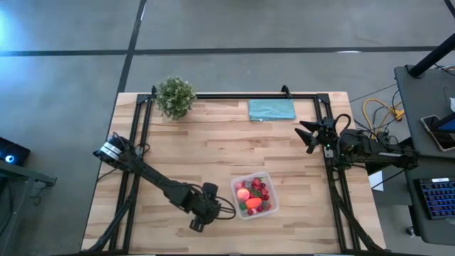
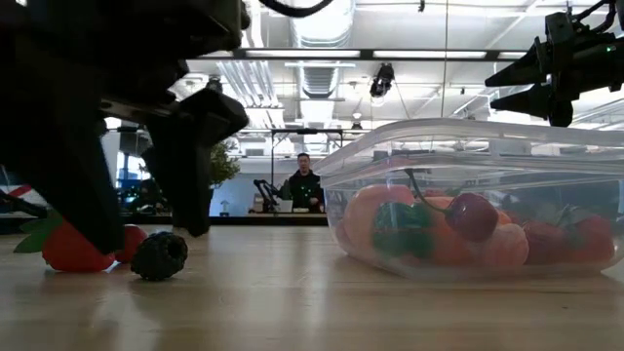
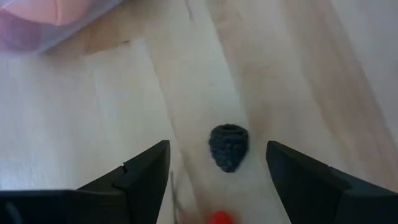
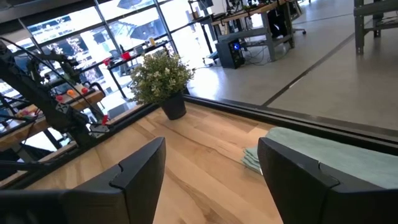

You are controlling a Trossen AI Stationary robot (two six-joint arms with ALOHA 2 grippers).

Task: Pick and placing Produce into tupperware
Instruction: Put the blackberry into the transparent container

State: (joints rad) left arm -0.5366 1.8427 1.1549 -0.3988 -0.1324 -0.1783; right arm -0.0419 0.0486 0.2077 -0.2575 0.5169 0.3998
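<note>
On the wooden table point(image 1: 213, 153), the tub point(image 1: 254, 196) sits near the front edge with most produce point(image 2: 458, 229) inside. The left hand point(image 3: 217, 171), spread, hangs over a dark berry point(image 3: 228, 146) beside the tub. The right hand point(image 1: 307, 135), spread, waits raised at the table's right side.

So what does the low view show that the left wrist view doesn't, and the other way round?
Only the low view: the tupperware side-on with its Produce piled inside, a red strawberry piece on the table, the right pincer raised and open, and a person far behind. Only the left wrist view: the dark berry lying between the left pincer's open fingers, untouched, seen from above. Both share: the dark berry on the wooden table and a part of the tub.
</note>
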